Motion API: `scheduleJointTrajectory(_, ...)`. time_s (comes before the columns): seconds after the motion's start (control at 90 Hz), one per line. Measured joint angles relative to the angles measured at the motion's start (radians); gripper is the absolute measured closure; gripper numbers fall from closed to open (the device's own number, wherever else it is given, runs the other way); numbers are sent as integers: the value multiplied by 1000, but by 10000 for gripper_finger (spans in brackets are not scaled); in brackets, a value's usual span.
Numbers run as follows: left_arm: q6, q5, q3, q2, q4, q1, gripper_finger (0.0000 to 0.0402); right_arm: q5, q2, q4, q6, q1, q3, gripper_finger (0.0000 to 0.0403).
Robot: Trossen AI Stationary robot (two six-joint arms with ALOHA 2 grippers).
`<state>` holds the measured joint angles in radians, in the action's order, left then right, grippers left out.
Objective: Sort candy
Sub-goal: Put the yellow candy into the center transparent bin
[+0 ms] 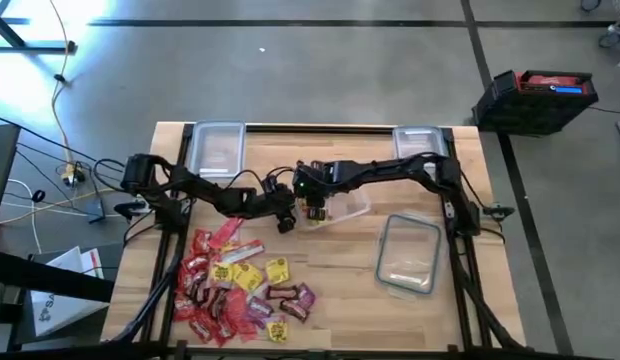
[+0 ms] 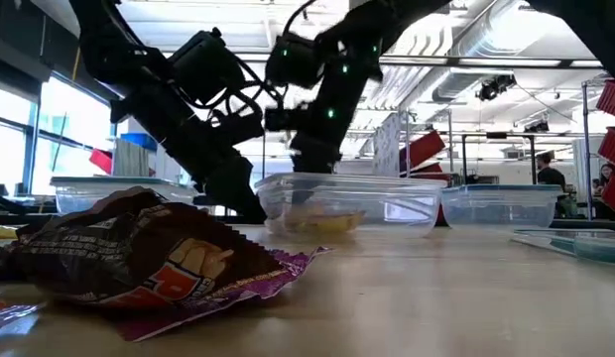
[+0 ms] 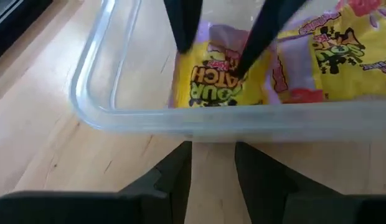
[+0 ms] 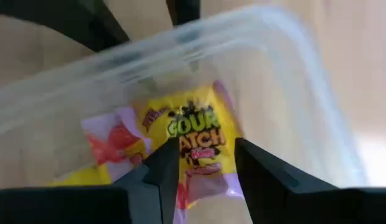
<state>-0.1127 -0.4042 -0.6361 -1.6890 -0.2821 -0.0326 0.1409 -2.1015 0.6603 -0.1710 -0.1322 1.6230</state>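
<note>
Candy [image 1: 238, 285] mostly sits in a loose heap on the wooden worktop [image 1: 340, 270], well off from both pincers toward the left arm's side: red packets, yellow squares, some purple-pink ones and dark brown bars. Both arms meet over a clear container [image 1: 342, 207] in the middle. The right pincer [image 4: 205, 163] hangs over the inside of that container with its fingers apart and nothing between them, and a yellow Sour Patch packet [image 4: 193, 140] lies right below it, next to a second yellow packet [image 4: 112, 146]. The left pincer [image 3: 213, 163] is just outside the container wall, fingers a little apart, holding nothing; through the plastic you can see the right pincer's dark fingers [image 3: 183, 25] coming down onto the packet.

The wrist views and the low view show what's inside the tub. The low view is half blocked by a brown wrapper [image 2: 139, 253] up close. Two more containers [image 1: 216, 148] sit at the far edge, and another one [image 1: 408, 255] lies near the right arm.
</note>
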Motion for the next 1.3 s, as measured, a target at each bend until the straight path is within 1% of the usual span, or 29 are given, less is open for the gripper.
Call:
scheduleJointTrajectory(0.122, -8, 0, -1, 27, 38, 1, 296, 5, 25, 104, -25, 0, 33, 279)
scheduleJointTrajectory(0.244, -27, 1, -1, 48, 81, 4, 296, 2, 39, 236, -47, 0, 34, 279)
scheduleJointTrajectory(0.333, -44, 1, 1, 52, 94, 13, 296, -26, 33, 344, -58, 0, 32, 279)
scheduleJointTrajectory(0.422, -78, 3, 1, 52, 92, 26, 296, -64, 19, 384, -72, 0, 32, 279)
scheduleJointTrajectory(0.544, -121, 6, 1, 44, 68, 50, 296, -72, 10, 356, -98, 10, 32, 279)
scheduleJointTrajectory(0.622, -129, 6, 1, 32, 35, 68, 296, -76, -1, 326, -123, 17, 32, 279)
scheduleJointTrajectory(0.789, -131, 0, 2, 22, 35, 96, 296, -85, -53, 326, -144, 33, 32, 279)
scheduleJointTrajectory(0.878, -131, -3, 2, 14, 7, 97, 296, -105, -78, 298, -139, 41, 30, 279)
scheduleJointTrajectory(0.956, -123, -8, 2, 2, -28, 98, 296, -148, -79, 235, -118, 46, 31, 279)
scheduleJointTrajectory(1.011, -115, -8, 1, -1, -37, 98, 296, -154, -79, 207, -106, 51, 31, 279)
scheduleJointTrajectory(1.144, -91, -9, 1, 1, -30, 97, 296, -143, -74, 226, -99, 51, 53, 279)
scheduleJointTrajectory(1.3, -67, -22, 1, 1, -22, 97, 296, -142, -74, 302, -99, 46, 84, 279)
